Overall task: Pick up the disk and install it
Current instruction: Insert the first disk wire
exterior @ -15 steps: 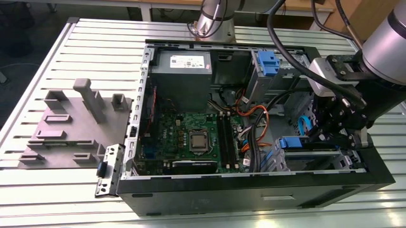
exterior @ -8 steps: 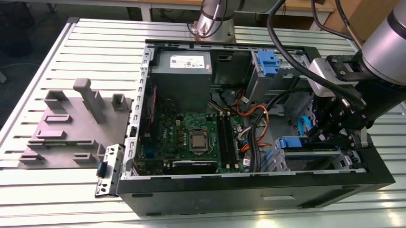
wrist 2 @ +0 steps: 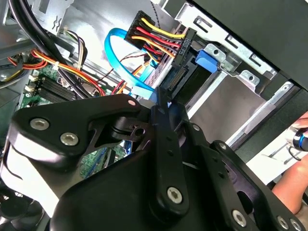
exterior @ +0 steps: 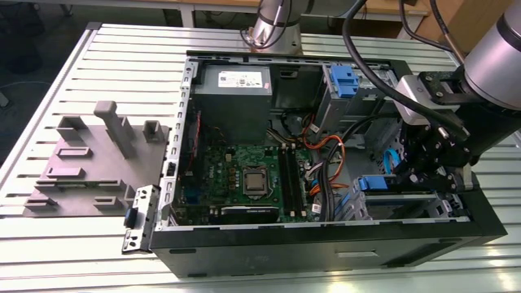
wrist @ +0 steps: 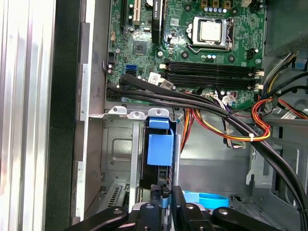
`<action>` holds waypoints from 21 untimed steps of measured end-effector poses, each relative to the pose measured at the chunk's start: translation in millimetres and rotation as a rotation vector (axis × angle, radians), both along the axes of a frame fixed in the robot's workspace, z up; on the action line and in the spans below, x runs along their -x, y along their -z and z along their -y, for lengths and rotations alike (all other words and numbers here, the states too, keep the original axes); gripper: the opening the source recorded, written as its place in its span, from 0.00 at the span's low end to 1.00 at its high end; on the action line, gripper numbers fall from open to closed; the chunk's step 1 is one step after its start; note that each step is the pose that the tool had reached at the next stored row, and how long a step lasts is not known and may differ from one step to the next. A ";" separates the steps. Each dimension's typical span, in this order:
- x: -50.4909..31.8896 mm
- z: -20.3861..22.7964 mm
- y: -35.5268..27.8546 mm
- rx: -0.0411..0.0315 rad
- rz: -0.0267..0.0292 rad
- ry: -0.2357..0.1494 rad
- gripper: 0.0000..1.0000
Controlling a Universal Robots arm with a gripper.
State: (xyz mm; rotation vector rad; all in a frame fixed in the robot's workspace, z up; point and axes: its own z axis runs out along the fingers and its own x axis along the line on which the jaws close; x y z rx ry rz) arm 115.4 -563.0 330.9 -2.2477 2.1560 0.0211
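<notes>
The disk stands on edge inside the drive bay at the case's front corner, on the exterior view's right. Its blue plastic rail runs along its edge. In the second wrist view the disk is a dark slab with its connector end facing the case interior. My gripper is slightly open, with its tips right at that connector end. I cannot tell whether the tips pinch anything. In the exterior view my gripper reaches down into the bay beside the blue rail.
Black cable bundles and red-yellow power wires cross close to the bay, along with a blue flat cable. The motherboard and grey power supply fill the open case. A grey fixture lies on the slatted table.
</notes>
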 end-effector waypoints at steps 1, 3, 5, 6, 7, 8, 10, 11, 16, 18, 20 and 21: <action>0.0 0.0 -0.2 -0.0001 0.0000 0.000 0.23; 0.0 0.0 -1.2 0.0000 0.0000 0.000 0.23; 0.0 0.0 -4.3 -0.0001 0.0000 0.000 0.23; 0.0 0.0 -6.5 -0.0002 0.0000 0.000 0.23; 0.0 0.0 -9.3 0.0000 0.0000 0.000 0.23; 0.0 0.0 -12.2 0.0000 0.0000 0.000 0.23; 0.0 0.0 -18.1 -0.0001 0.0000 0.000 0.23; 0.0 0.0 -20.6 -0.0001 0.0000 0.000 0.23; 0.0 0.0 -24.8 -0.0004 0.0000 0.000 0.23; 0.0 0.0 -24.9 -0.0002 0.0000 0.000 0.23; -0.1 0.0 -25.0 0.0002 -0.0108 0.000 0.23; -0.3 0.0 -25.0 0.0000 -0.0201 0.000 0.23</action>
